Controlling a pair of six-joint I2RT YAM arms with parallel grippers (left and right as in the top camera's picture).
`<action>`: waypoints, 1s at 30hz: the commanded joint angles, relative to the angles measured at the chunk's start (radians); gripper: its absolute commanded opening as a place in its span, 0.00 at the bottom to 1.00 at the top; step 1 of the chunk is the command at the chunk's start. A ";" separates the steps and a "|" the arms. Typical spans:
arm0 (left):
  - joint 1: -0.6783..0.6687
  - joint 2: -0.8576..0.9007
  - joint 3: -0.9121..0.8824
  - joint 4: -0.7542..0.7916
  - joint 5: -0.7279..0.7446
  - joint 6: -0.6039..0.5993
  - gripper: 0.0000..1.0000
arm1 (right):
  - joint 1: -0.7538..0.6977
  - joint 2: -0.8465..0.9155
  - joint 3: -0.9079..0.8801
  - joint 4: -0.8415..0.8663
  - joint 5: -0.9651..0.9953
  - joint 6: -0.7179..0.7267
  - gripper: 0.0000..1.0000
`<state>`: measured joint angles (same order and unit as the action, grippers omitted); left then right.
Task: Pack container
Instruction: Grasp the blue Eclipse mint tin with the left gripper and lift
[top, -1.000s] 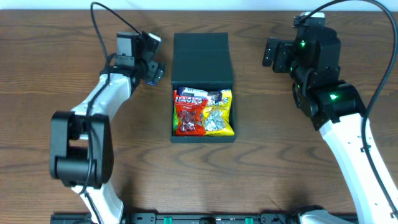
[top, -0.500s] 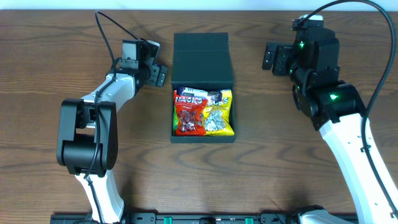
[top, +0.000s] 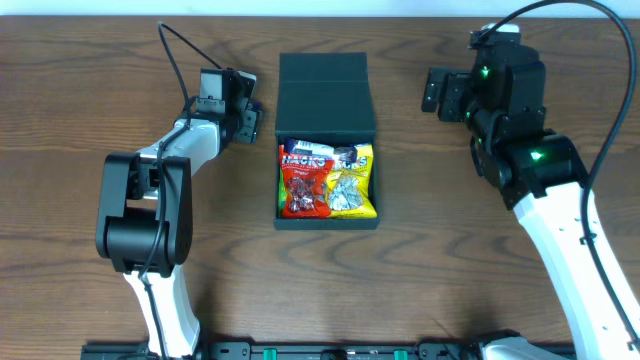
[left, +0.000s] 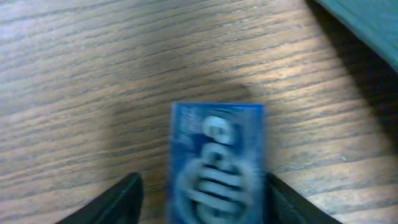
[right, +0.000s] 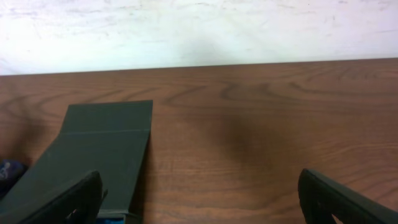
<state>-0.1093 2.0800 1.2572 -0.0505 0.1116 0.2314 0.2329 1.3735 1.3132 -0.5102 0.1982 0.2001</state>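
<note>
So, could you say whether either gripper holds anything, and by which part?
The right gripper: open, nothing. A blue packet lies within the left gripper, its sides toward the fingers, but a hold cannot be told.

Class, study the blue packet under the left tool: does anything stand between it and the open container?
Nothing visible does. The blue packet lies between the left tool's open fingers, and only bare table separates it from the container, whose lid is folded back.

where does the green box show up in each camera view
Overhead: the container sits mid-table, lid open toward the top edge.
Left wrist: only its teal edge, top right corner.
Right wrist: lower left, mostly its open lid.
Shared landmark: the brown wooden table under it.
</note>
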 joint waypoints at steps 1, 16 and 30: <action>-0.003 0.024 0.018 -0.001 -0.011 0.004 0.43 | -0.005 -0.014 0.002 0.003 0.000 -0.014 0.99; -0.003 -0.223 0.019 0.000 -0.045 0.003 0.06 | -0.006 -0.014 0.002 0.018 0.016 -0.014 0.99; -0.158 -0.467 0.019 -0.305 -0.029 -0.373 0.06 | -0.005 -0.014 0.002 0.069 0.016 -0.014 0.99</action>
<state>-0.2226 1.6478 1.2572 -0.3279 0.0750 -0.0460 0.2329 1.3735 1.3132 -0.4446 0.2028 0.2001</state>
